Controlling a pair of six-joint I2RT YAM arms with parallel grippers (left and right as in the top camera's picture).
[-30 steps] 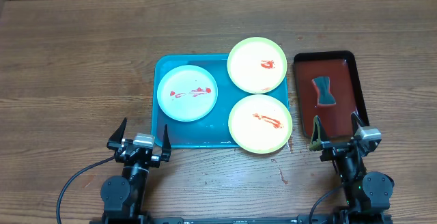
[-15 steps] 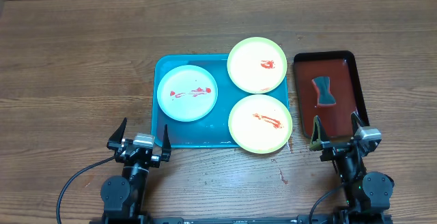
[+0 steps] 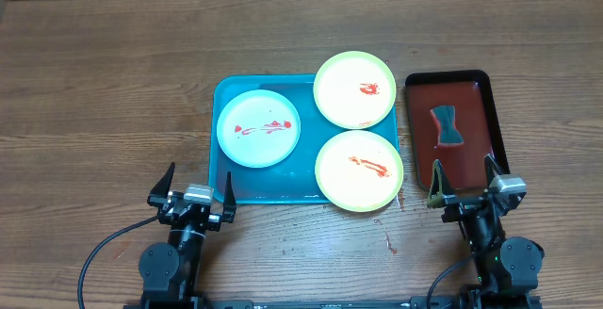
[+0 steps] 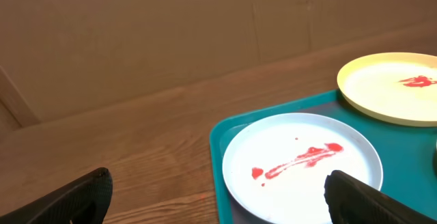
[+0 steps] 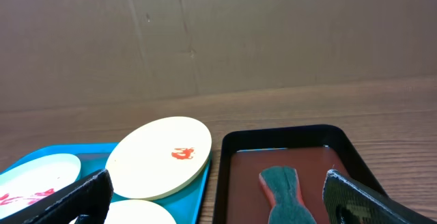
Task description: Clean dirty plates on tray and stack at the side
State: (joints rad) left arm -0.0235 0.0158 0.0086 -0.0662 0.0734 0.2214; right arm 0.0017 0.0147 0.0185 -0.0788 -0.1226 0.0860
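The turquoise tray (image 3: 226, 185) lies mid-table with three sauce-smeared plates on it. A light-blue plate (image 3: 259, 128) sits at its left. One yellow-green plate (image 3: 354, 89) overhangs the far right corner, and another (image 3: 359, 170) overhangs the near right corner. My left gripper (image 3: 198, 187) stands open at the near edge, just in front of the tray's left corner. The left wrist view has the light-blue plate (image 4: 300, 166) ahead of the open left gripper (image 4: 218, 198). My right gripper (image 3: 464, 183) is open and empty in front of the dark tray.
A dark red-brown tray (image 3: 476, 88) with a black rim lies right of the turquoise tray and holds a teal sponge (image 3: 448, 125). Small red sauce spots (image 3: 389, 243) mark the wood near the front. A cardboard wall (image 5: 218, 33) closes the far side.
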